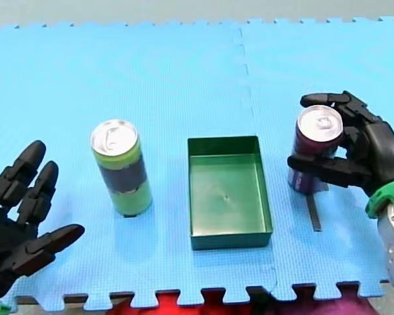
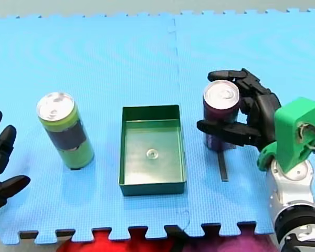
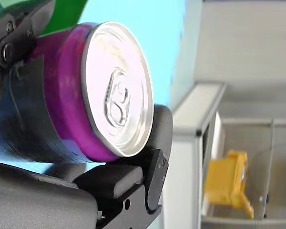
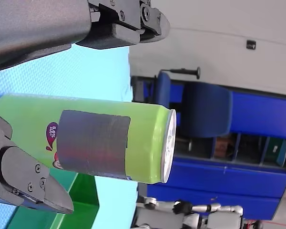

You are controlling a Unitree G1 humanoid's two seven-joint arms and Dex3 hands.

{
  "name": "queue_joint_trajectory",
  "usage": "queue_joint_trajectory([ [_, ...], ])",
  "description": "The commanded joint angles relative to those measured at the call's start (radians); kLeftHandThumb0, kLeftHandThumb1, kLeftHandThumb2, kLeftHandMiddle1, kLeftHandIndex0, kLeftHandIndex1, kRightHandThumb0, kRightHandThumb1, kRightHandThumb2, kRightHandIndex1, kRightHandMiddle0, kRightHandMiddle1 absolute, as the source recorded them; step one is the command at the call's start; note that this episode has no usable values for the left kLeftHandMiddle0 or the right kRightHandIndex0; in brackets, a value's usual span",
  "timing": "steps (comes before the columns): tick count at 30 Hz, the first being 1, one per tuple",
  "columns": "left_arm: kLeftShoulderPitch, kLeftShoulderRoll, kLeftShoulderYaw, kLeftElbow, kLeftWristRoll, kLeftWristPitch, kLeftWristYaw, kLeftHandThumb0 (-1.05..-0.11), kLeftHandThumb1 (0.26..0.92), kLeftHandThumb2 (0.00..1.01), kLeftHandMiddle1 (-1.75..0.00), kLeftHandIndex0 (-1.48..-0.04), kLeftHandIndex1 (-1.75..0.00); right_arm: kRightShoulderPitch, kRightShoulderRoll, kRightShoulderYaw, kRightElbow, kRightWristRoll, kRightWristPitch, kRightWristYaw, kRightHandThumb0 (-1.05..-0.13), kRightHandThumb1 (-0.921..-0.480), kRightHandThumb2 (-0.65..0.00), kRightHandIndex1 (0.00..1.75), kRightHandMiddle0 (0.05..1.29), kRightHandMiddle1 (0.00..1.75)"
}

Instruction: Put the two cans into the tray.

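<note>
The blue foam mat (image 1: 184, 79) carries all the items; the green tray (image 1: 226, 197) sits at its middle, empty, long axis running away from the robot, and serves as the reference for every position below. The left hand (image 1: 20, 216) is well to the left of the tray and nearer the robot than it; it holds nothing. The right hand (image 1: 354, 147) is to the right of the tray, level with its far end; its fingers are curled round the purple can (image 1: 318, 126), thumb across the front of the body and the other fingers behind the rim; the first wrist view shows the same wrap. The green can (image 1: 121, 169) stands upright to the left of the tray, apart from it and from the left hand. The purple can stands upright just right of the tray's far right corner; its base appears to be on the mat. The step in hand is judged to be the transfer of the purple can. Confirm a firm grip before lifting; raise the can until its base clears the right wall of the tray; carry it leftward without tilting; lower it at one end of the tray floor, so that the other end remains free for the green can; open the fingers only once the base is seated.
</note>
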Motion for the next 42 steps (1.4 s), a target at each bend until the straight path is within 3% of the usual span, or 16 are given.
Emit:
queue_joint_trajectory([
  [1,0.002,0.001,0.004,-0.004,-0.004,0.002,0.002,-1.047,0.623,0.0,0.0,-0.24,0.0,0.003,-0.001,0.01,-0.002,-0.015,-0.011,-0.032,-0.649,-0.734,-0.003,1.74,0.55,1.74],
  [6,-0.002,0.002,0.005,-0.001,-0.001,0.0,0.005,-1.048,0.623,0.0,0.0,-0.25,0.0,0.004,-0.011,0.031,-0.001,-0.042,-0.027,-0.063,-0.602,-0.729,-0.003,1.75,0.56,1.75],
  [10,-0.005,0.003,0.007,0.003,-0.003,0.001,0.003,-1.047,0.622,0.0,0.0,-0.25,0.0,0.004,-0.011,0.029,0.0,-0.039,-0.032,-0.075,-0.583,-0.737,-0.006,1.75,0.57,1.75],
  [15,-0.008,0.006,0.01,0.005,-0.004,0.003,0.0,-1.047,0.619,0.0,0.0,-0.25,0.0,0.003,-0.008,0.024,0.001,-0.04,-0.034,-0.122,-0.538,-0.748,-0.008,1.75,0.57,1.75],
  [23,-0.017,0.01,0.014,0.014,-0.006,0.005,-0.003,-1.047,0.618,0.0,0.0,-0.24,0.0,0.0,-0.001,0.01,0.002,-0.021,-0.045,-0.12,-0.454,-0.774,-0.012,1.75,0.57,1.75],
  [25,-0.019,0.01,0.014,0.015,-0.006,0.006,-0.004,-1.046,0.617,0.0,0.0,-0.24,0.0,-0.003,0.006,-0.001,0.002,-0.005,-0.044,-0.107,-0.431,-0.78,-0.012,1.75,0.57,1.75],
  [27,-0.019,0.01,0.014,0.014,-0.005,0.007,-0.004,-1.046,0.616,0.0,0.0,-0.25,0.0,-0.009,0.017,-0.02,0.002,0.025,-0.032,-0.081,-0.411,-0.784,-0.012,1.75,0.57,1.75],
  [29,-0.021,0.009,0.013,0.015,-0.004,0.008,-0.004,-1.046,0.616,0.0,0.0,-0.24,0.0,-0.026,0.037,-0.053,0.002,0.075,0.014,-0.053,-0.402,-0.786,-0.011,1.75,0.57,1.75],
  [31,-0.022,0.008,0.012,0.016,-0.003,0.007,-0.004,-1.046,0.615,0.0,0.0,-0.24,0.0,-0.04,0.053,-0.075,-0.003,0.108,0.056,-0.051,-0.389,-0.788,-0.01,1.75,0.57,1.75],
  [35,-0.022,0.006,0.009,0.015,0.002,0.002,-0.003,-1.047,0.615,0.0,0.0,-0.24,0.0,-0.055,0.054,-0.083,-0.02,0.121,0.086,-0.066,-0.383,-0.792,-0.01,1.75,0.57,1.75],
  [42,-0.02,0.004,0.004,0.012,0.009,-0.002,0.004,-1.048,0.619,0.0,0.0,-0.24,0.0,-0.06,0.054,-0.08,-0.058,0.12,0.105,-0.072,-0.374,-0.8,-0.01,1.75,0.57,1.75],
])
